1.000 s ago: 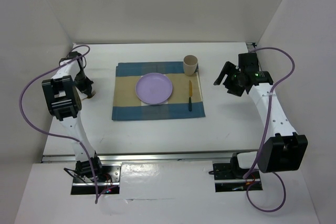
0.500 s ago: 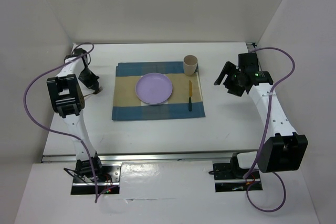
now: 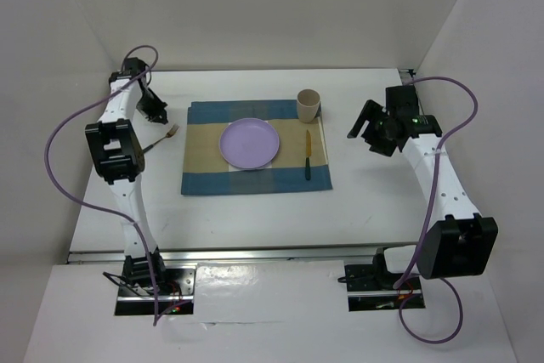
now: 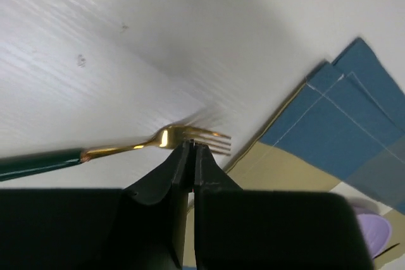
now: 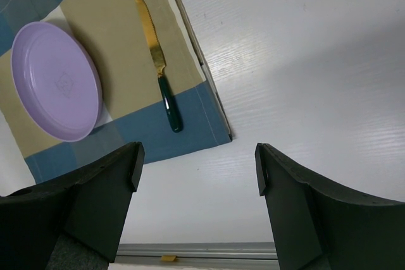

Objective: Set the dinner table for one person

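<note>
The white dinner table (image 3: 255, 210) carries a blue-and-tan striped placemat (image 3: 255, 148). On the mat are a lilac plate (image 3: 249, 143), a tan cup (image 3: 308, 105) and a gold knife with a green handle (image 3: 308, 155). A gold fork with a green handle (image 3: 164, 136) lies on the table left of the mat. My left gripper (image 3: 155, 113) is shut and empty, just beyond the fork; in the left wrist view its tips (image 4: 192, 146) overlap the fork (image 4: 161, 137). My right gripper (image 3: 365, 129) is open and empty over bare table right of the mat, and the right wrist view shows the knife (image 5: 158, 61).
White walls close in the table on the left, back and right. A metal rail (image 3: 255, 252) runs along the near edge. The arms' purple cables loop out to both sides.
My left gripper has moved from over the fork toward the far edge of the table. The fork now shows on the table, except for the end of its handle. The right arm has not moved.
</note>
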